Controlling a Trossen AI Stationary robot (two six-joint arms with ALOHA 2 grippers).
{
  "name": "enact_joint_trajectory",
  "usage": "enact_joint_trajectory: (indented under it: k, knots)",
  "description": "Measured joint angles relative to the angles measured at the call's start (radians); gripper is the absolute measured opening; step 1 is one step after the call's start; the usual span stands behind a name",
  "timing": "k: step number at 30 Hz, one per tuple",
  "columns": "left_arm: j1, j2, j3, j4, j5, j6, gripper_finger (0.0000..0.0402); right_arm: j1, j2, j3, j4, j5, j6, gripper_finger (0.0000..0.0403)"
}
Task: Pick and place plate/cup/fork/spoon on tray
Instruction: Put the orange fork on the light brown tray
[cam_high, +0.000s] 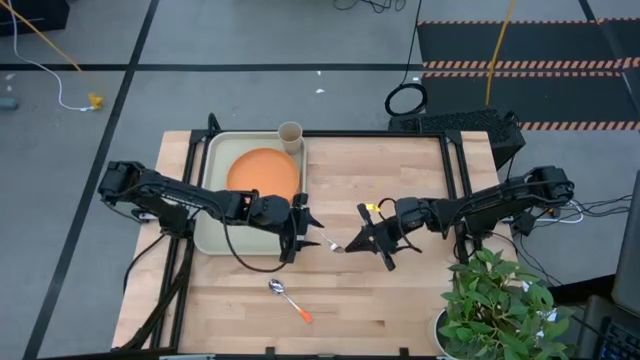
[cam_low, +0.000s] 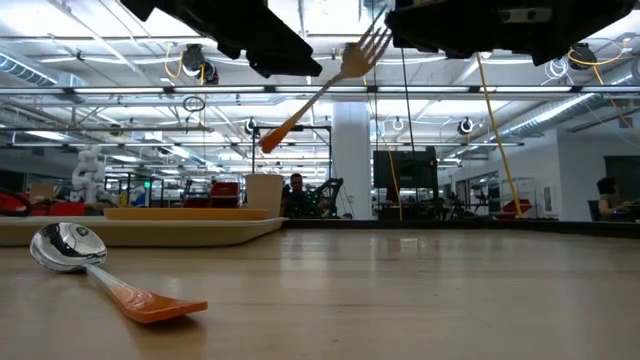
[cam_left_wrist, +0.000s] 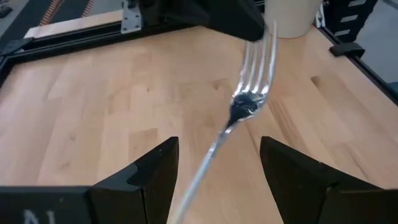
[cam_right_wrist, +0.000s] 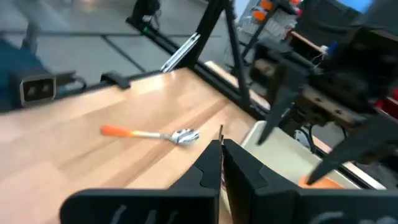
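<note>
Tray (cam_high: 215, 190) at the table's far left holds the plate (cam_high: 264, 172), with the cup (cam_high: 290, 135) upright at its far rim. Between the arms, the right gripper (cam_high: 348, 246), fingers together, clamps the fork (cam_low: 325, 85) mid-air, handle toward the spread left gripper (cam_high: 300, 228). Spoon (cam_high: 289, 299) lies diagonally on bare wood nearer the front edge.

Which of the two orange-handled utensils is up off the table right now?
The fork with silver tines: the right gripper holds its tines in mid-air, handle between the left gripper's open fingers. The round-bowled silver spoon lies on the wooden table.
</note>
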Motion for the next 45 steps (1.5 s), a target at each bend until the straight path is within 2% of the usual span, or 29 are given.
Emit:
enact_joint_trajectory:
  k: [9, 14, 20, 23, 28, 33, 36, 39, 45]
  knots:
    - [0.022, 0.095, 0.0, 0.046, 0.099, 0.005, 0.0227, 0.044, 0.0, 0.0, -0.074, 0.005, -0.179, 0.0]
    - [0.053, 0.156, 0.0, 0.14, 0.183, 0.0, 0.0227, 0.07, 0.0, 0.0, -0.097, 0.005, -0.262, 0.0]
    - [0.087, 0.215, 0.0, 0.2, 0.282, -0.015, 0.0227, 0.083, 0.0, 0.0, -0.114, 0.005, -0.293, 0.0]
    - [0.092, 0.219, -0.001, 0.21, 0.293, -0.018, 0.0226, 0.082, 0.0, 0.0, -0.138, 0.005, -0.296, 0.0]
    - [0.094, 0.222, -0.001, 0.232, 0.336, -0.02, 0.0187, 0.082, 0.0, 0.0, -0.152, 0.005, -0.315, 0.0]
    - [0.091, 0.222, 0.0, 0.225, 0.336, -0.022, 0.0133, 0.082, 0.0, 0.0, -0.152, 0.005, -0.315, 0.0]
    - [0.081, 0.222, 0.0, 0.227, 0.315, -0.026, 0.0118, 0.082, 0.0, 0.0, -0.152, 0.005, -0.315, 0.0]
    - [0.074, 0.222, 0.0, 0.226, 0.27, -0.027, 0.0119, 0.082, 0.0, 0.0, -0.152, 0.005, -0.315, 0.0]
    - [0.067, 0.222, 0.0, 0.22, 0.267, -0.034, 0.0153, 0.082, 0.0, 0.0, -0.151, 0.005, -0.315, 0.0]
